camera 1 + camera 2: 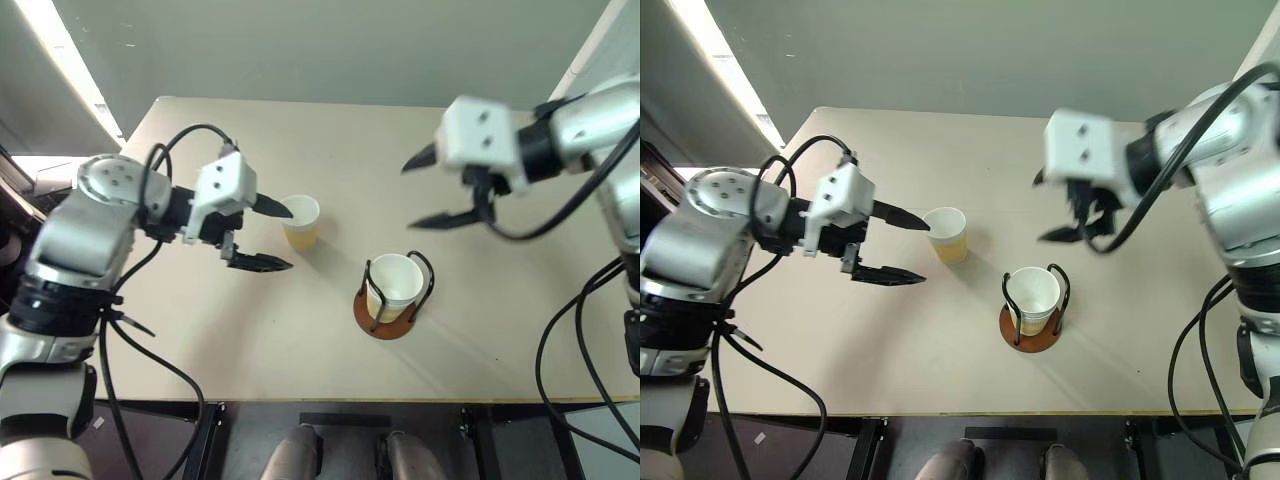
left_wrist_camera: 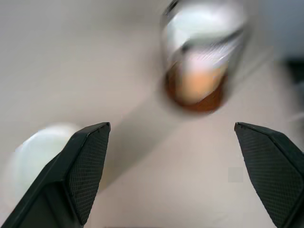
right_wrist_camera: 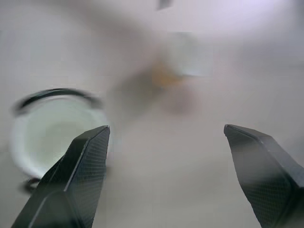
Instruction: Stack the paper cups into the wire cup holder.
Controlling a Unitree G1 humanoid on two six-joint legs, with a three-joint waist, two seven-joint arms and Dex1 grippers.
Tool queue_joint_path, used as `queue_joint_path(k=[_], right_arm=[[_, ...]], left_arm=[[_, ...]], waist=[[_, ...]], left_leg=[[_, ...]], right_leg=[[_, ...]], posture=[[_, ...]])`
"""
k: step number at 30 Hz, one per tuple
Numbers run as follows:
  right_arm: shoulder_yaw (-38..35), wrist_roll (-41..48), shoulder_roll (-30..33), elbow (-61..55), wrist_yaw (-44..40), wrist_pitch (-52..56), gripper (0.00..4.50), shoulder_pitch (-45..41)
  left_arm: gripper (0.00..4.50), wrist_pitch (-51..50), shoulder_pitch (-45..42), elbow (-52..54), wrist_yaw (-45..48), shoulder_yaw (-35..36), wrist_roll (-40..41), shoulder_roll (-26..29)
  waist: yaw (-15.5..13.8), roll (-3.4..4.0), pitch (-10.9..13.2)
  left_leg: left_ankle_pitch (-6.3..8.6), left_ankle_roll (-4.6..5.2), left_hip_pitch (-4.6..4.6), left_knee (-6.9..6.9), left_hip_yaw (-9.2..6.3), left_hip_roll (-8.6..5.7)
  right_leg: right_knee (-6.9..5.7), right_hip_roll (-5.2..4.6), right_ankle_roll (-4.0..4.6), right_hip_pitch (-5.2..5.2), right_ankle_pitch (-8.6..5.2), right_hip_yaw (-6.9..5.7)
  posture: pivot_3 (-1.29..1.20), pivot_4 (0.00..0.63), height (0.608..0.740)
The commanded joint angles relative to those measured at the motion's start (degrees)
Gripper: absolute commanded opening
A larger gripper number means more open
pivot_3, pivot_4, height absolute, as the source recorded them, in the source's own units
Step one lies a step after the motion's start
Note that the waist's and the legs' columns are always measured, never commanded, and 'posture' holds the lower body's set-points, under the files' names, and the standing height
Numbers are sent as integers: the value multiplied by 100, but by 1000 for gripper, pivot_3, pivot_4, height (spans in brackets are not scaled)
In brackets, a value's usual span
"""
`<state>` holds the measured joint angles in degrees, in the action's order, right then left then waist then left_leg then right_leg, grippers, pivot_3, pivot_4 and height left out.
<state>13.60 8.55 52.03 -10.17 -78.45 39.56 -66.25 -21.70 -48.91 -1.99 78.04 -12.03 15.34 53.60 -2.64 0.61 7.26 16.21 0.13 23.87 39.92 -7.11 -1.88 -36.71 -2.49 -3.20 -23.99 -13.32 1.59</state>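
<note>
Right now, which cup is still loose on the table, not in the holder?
The cup standing alone on the table, just past the open left tool. The other cup sits inside the wire holder on its reddish-brown base.

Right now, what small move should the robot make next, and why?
Probably ease the left claw forward around the loose paper cup. Its fingers are open and the cup stands upright just ahead on the table, while the wire cup holder already holds a cup.
</note>
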Motion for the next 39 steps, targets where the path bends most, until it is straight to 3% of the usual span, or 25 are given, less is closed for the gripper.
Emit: queue_joint_path(k=[1,12,19,29,32,39], right_arm=[[-920,655,-121,-131,373,604,3983,14],[-2100,2359,89,-1226,889,2163,3983,1104],[-2334,3079,148,-1561,1283,2426,3983,1364],[-2367,3693,293,-1702,1728,2595,3983,1346],[-2383,3833,324,-1700,1809,2527,4034,1369],[-2461,3889,358,-1691,1817,2006,4034,1623]], left_arm=[[4500,925,-371,-529,-356,-284,-931,-168],[4500,2643,-1222,-2313,-651,-1059,-2595,-798],[4500,3139,-1594,-3104,-664,-1086,-2882,-1215],[4500,3709,-1644,-3360,-555,-1154,-3105,-1414],[3943,3878,-1655,-3500,-627,-1171,-3186,-1503],[1338,4200,-1903,-4025,-786,-1163,-3301,-1762]], waist=[[4,0,0],[-20,0,0],[-24,0,0],[-34,0,0],[-37,-1,0],[-48,-1,0]], left_leg=[[0,0,3,-6,1,0],[-7,-13,19,-54,7,0],[-13,-20,17,-59,8,0],[-14,-20,17,-64,9,0],[-14,-20,17,-63,9,0],[-14,-19,18,-56,10,0]], right_leg=[[1,0,0,-4,0,0],[4,-2,-3,-26,2,4],[-4,-2,-4,-31,2,4],[-6,-2,-4,-37,2,5],[-7,-2,-4,-37,2,5],[-13,-2,-4,-38,2,6]], posture=[[0,150,740],[0,150,740],[0,150,740],[0,150,740],[0,150,740],[0,150,740]])
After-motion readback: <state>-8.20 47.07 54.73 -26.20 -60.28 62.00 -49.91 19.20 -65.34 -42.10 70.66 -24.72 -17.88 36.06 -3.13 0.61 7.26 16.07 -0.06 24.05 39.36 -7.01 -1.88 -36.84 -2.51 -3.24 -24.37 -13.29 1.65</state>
